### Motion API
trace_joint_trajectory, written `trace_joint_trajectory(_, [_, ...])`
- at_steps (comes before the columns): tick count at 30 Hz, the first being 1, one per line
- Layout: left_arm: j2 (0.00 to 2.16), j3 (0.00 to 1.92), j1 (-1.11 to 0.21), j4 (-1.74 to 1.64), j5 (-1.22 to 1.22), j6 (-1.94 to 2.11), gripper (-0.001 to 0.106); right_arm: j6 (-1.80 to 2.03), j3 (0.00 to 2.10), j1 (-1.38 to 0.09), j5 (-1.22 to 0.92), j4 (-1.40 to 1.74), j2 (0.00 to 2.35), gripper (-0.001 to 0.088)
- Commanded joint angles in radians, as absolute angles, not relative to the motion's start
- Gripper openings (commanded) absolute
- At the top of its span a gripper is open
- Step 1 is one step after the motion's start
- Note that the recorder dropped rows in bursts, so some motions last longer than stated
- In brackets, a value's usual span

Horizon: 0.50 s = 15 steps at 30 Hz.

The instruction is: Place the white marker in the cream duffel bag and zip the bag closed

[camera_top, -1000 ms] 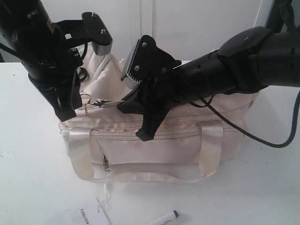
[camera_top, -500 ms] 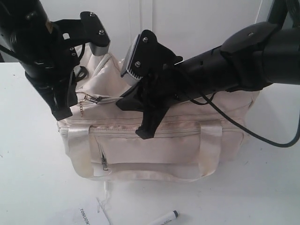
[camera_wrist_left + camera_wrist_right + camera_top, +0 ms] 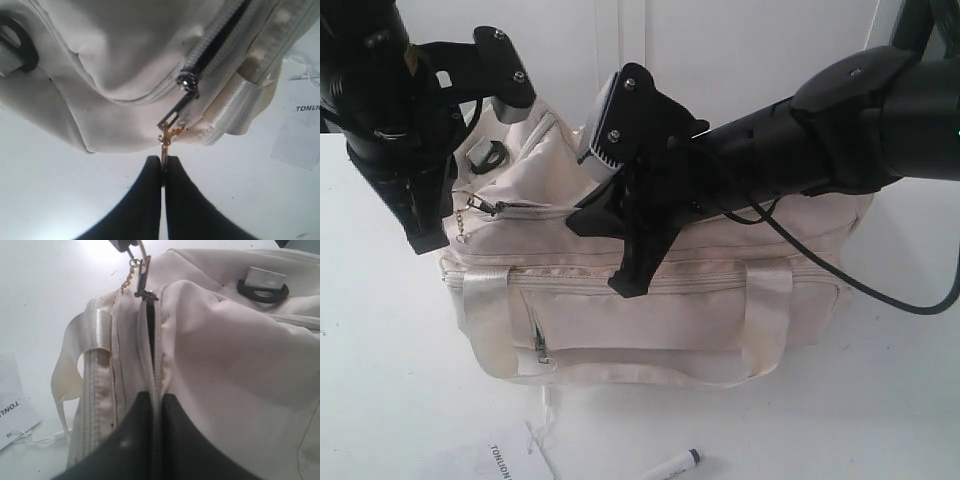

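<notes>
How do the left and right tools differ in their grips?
The left tool pinches the gold chain hanging from the zipper slider; the right tool pinches the cream duffel bag along its top zipper seam. The left tool sits past the bag's end; the right tool over its top. Both are shut.

The cream duffel bag (image 3: 650,310) sits on the white desk (image 3: 880,400). My right claw (image 3: 629,284) points down onto its top near the front edge, and my left claw (image 3: 426,238) hangs at the bag's left end, just beside the zipper pull (image 3: 483,207) and its small gold chain. The white marker (image 3: 672,466) lies on the desk in front of the bag, near a printed paper tag (image 3: 510,458).
</notes>
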<state>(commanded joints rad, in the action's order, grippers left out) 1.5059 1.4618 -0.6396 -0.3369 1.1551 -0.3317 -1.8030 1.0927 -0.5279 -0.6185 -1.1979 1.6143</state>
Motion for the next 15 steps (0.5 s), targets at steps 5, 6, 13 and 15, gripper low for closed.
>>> trace_joint_trajectory(5, [1.506,1.462,-0.64,-0.375,1.155,-0.305,0.0,-1.803,1.093,-0.528,-0.622,-1.196,1.614,0.0])
trace_joint_trajectory(6, [1.506,1.462,-0.64,-0.386,1.155,-0.302,0.0,-1.803,1.093,-0.528,-0.622,-1.196,1.614,0.0])
trace_joint_trajectory(13, [1.508,1.462,-0.619,-0.398,1.136,-0.287,0.0,-1.803,1.093,-0.528,-0.624,-1.194,1.614,0.0])
trace_joint_trajectory(15, [1.508,1.462,-0.592,-0.393,1.136,-0.287,0.0,-1.803,1.093,-0.528,-0.624,-1.194,1.614,0.0])
